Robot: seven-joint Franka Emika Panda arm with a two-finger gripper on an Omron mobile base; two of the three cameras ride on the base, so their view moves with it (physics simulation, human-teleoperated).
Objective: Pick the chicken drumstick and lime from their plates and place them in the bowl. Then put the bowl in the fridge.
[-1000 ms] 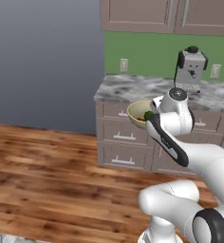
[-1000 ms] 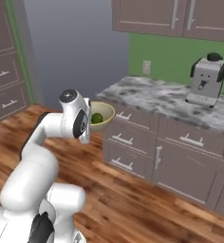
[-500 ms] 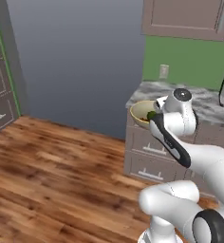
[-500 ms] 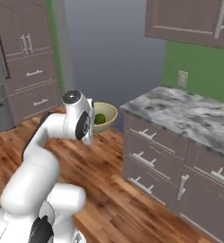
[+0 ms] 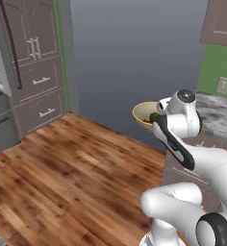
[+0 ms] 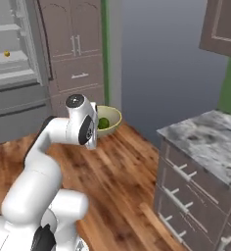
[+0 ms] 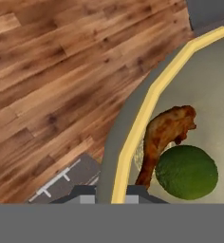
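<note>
The pincer (image 7: 111, 197) is clamped on the near rim of the bowl (image 7: 133, 128), one tip on each side of the yellow edge, and carries the bowl in the air over the wood floor (image 7: 57, 80).

The hand view shows best what lies inside: the chicken drumstick (image 7: 163, 135) rests just past the pincer, its thin bone end toward the tips, and the lime (image 7: 186, 172) touches it on the right.

From the left base view the bowl (image 5: 145, 115) hangs out ahead of the wrist with the lime (image 5: 154, 116) as a dark green spot at the rim. The right base view adds the open fridge (image 6: 12, 73), well apart from the pincer on the far left, with pale shelves, and the marbled surface (image 6: 205, 142) off to the right.

Compared with a second ago, the whole scene has swung: the coffee machine and green wall are gone from behind the bowl, replaced by tall brown cabinets (image 5: 36, 62) and the fridge. The grip on the bowl is unchanged.
</note>
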